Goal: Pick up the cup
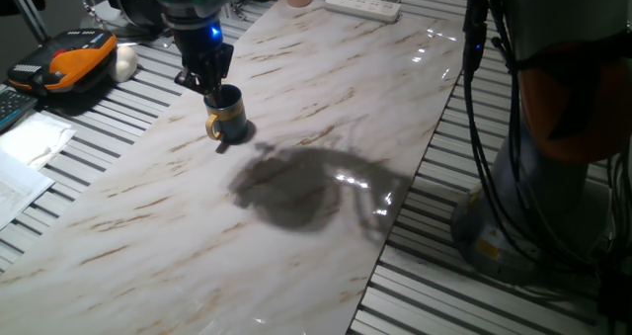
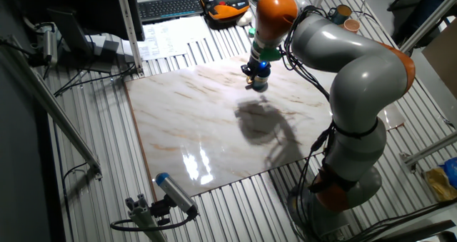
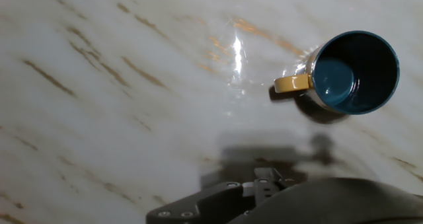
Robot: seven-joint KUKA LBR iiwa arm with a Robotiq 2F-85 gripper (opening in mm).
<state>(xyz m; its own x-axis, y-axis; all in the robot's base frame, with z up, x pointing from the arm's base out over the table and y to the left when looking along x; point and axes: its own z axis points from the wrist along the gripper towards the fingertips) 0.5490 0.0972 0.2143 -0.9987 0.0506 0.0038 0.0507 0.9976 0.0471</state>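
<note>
Here, in one fixed view: shows the cup (image 1: 230,118) upright on the marble table (image 1: 395,68), near the far left edge, yellow handle (image 1: 213,127) turned toward the camera and to the left. Puts the gripper (image 1: 209,83) well above and slightly left of the rim, fingers pointing down, tips clear of the mug. Leaves the state of the jaws undecided: dark fingers against a dark mug, no gap readable.

Next, in the other fixed view: places the gripper (image 2: 257,78) over the far part of the table (image 2: 178,113), with the arm bent down from the right. Hides the top of the mug behind the hand, so adds nothing on the offset or the jaws.

Last, in the hand view: sets the cup (image 3: 353,72) in the upper right, mouth open to the lens, axis vertical, handle (image 3: 291,84) sticking out to picture left. Keeps only the gripper body (image 3: 277,197) at the bottom edge, no fingertips showing, nothing around the mug. Reads as off centre. Likely calls for a sideways shift toward the cup, closing across the bowl, clear of the handle.
</note>
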